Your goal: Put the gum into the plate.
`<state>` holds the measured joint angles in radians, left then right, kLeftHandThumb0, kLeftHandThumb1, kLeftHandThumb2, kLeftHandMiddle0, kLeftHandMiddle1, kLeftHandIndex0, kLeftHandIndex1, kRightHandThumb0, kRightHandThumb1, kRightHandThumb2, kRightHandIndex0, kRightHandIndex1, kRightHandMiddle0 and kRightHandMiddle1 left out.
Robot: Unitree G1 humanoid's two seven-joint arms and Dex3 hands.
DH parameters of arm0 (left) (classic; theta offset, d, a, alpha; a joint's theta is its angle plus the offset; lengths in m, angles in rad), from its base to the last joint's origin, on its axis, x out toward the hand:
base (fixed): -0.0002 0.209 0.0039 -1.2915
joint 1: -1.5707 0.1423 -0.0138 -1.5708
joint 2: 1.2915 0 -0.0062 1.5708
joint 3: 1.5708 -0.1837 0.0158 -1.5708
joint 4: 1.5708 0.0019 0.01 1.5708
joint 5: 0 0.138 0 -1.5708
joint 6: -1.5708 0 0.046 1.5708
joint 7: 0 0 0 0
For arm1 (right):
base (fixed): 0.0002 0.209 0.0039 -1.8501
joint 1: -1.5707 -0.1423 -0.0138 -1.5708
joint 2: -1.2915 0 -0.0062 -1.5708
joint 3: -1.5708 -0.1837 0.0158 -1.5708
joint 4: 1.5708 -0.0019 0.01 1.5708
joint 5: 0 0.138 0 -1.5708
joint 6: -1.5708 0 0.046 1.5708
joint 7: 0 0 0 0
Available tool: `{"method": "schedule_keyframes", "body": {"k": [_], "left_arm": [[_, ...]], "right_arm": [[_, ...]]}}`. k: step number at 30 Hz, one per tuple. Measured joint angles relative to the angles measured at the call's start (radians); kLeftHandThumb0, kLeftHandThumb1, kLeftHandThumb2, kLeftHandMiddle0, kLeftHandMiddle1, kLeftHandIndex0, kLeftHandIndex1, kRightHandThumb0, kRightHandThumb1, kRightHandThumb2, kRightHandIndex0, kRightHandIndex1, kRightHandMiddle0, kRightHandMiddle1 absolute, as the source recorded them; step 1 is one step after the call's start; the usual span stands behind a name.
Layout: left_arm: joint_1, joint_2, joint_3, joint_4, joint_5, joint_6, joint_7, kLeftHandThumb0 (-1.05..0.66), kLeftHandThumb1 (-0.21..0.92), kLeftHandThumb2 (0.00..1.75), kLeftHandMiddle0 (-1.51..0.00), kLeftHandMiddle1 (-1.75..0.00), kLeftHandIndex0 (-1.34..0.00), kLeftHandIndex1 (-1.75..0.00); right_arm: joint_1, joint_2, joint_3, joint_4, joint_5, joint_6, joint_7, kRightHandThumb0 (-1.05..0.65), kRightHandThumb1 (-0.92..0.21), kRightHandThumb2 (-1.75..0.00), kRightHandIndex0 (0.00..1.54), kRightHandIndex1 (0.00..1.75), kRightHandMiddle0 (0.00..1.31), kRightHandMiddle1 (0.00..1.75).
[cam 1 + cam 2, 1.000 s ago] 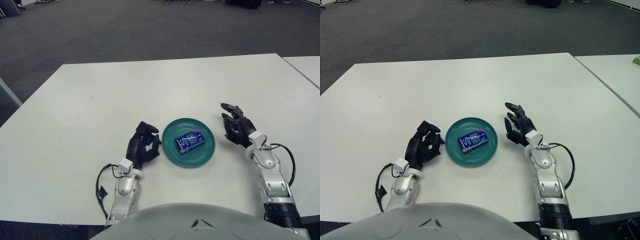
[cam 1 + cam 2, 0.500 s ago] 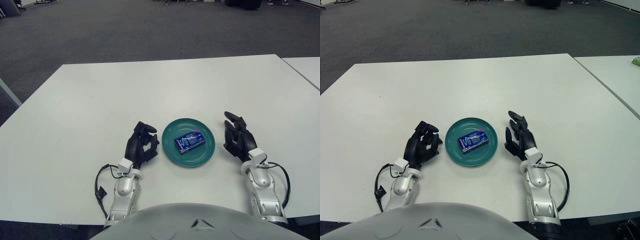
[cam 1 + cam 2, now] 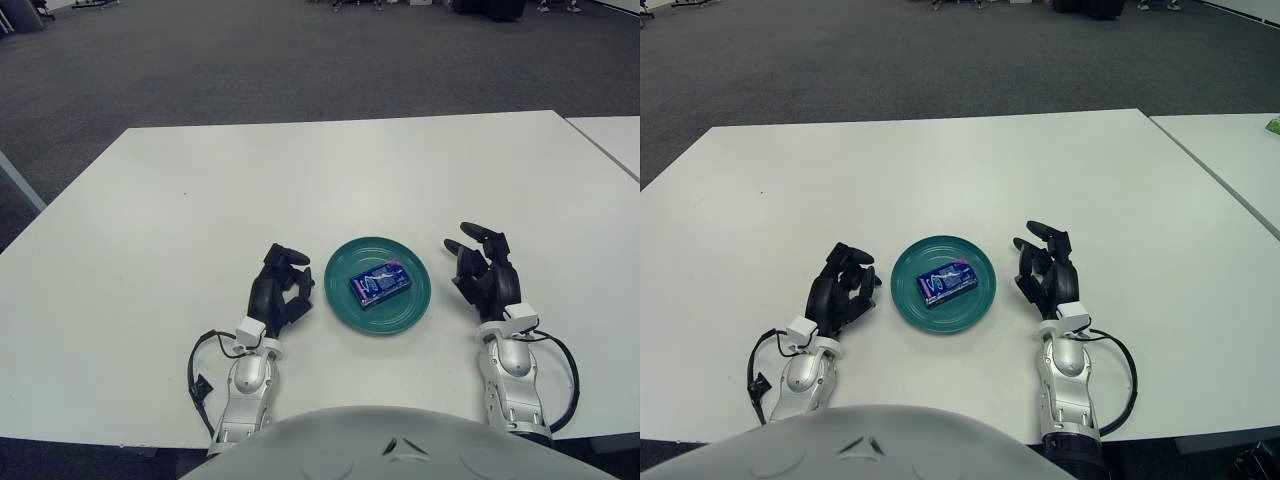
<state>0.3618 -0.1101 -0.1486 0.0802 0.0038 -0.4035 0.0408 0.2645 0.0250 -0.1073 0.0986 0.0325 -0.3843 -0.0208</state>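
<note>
A blue gum pack lies flat in the middle of the teal plate on the white table. My right hand stands just right of the plate, fingers spread upward and holding nothing. My left hand shows just left of the plate, its fingers loosely curled and holding nothing. Neither hand touches the plate or the gum.
The white table stretches far ahead and to both sides. A second white table stands off to the right across a narrow gap. Dark carpet lies beyond. Black cables run along both forearms near the front edge.
My right hand has drawn back toward me and turned more upright beside the plate. The left hand has stayed almost still. The gum and plate have not moved.
</note>
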Motion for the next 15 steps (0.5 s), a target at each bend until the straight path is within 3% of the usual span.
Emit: {"method": "schedule_keyframes", "body": {"k": [15], "left_arm": [[0.005,-0.001,0.002,-0.008,-0.009,0.002,-0.003,-0.38,0.73,0.78,-0.49,-1.75,-0.31,-1.75]], "right_arm": [[0.025,0.037,0.024,-0.029,0.0,0.017,-0.007,-0.47,-0.77,-0.82,0.46,1.04,0.1,1.39]]}}
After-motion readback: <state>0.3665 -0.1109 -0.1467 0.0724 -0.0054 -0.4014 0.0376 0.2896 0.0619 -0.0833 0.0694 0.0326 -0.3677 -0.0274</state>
